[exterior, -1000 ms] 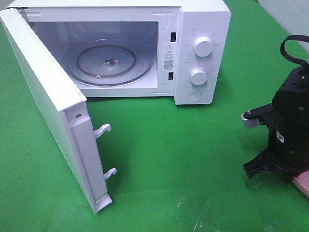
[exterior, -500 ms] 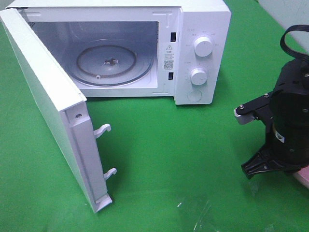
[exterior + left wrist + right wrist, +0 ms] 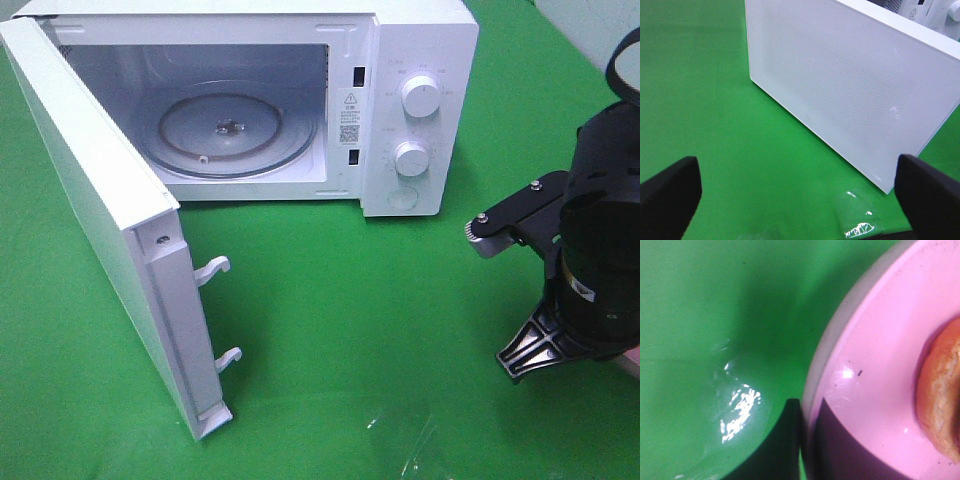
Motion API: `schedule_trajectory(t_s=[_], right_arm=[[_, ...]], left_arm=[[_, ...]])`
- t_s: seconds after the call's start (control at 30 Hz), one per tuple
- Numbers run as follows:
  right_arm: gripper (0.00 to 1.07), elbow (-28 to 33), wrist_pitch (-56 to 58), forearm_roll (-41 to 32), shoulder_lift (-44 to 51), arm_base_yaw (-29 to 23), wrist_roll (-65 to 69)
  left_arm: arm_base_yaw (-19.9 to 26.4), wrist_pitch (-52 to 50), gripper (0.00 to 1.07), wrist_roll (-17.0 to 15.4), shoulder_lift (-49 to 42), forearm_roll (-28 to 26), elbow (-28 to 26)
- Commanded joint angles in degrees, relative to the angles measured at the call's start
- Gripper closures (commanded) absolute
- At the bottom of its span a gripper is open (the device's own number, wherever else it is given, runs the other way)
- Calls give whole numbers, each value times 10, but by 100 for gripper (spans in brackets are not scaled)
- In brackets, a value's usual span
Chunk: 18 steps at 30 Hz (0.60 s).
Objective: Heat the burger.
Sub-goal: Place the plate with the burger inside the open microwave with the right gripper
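In the right wrist view, part of the burger [image 3: 942,400], its golden-brown bun, lies on a pink plate [image 3: 875,355]. My right gripper [image 3: 807,412] is shut on the plate's rim, one finger under it and one on top. The exterior view shows the right arm [image 3: 600,250] at the far right, covering the plate and burger. The white microwave [image 3: 420,60] stands at the back with its door [image 3: 110,220] swung wide open and its glass turntable [image 3: 230,130] bare. My left gripper [image 3: 800,200] is open and faces the door's outer side [image 3: 840,85]; it holds nothing.
Green cloth [image 3: 350,320] covers the table. The open door juts far forward on the left, its latch hooks [image 3: 215,270] pointing right. The microwave's control knobs [image 3: 420,95] sit right of the cavity.
The right arm has risen and shifted slightly left, carrying the pink plate, which has slid almost out of the exterior view. The left gripper and the microwave are unchanged.
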<state>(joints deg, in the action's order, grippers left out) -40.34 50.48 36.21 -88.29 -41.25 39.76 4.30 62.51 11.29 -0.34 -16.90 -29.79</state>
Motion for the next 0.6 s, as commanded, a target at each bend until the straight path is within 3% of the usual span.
schedule_trajectory(t_s=[0.03, 0.6], right_arm=[[107, 0, 39, 29, 22, -44, 5], [107, 66, 56, 24, 38, -198, 6]], left_arm=[[-1, -10, 10, -2, -2, 1, 2], [-1, -10, 10, -2, -2, 1, 2]])
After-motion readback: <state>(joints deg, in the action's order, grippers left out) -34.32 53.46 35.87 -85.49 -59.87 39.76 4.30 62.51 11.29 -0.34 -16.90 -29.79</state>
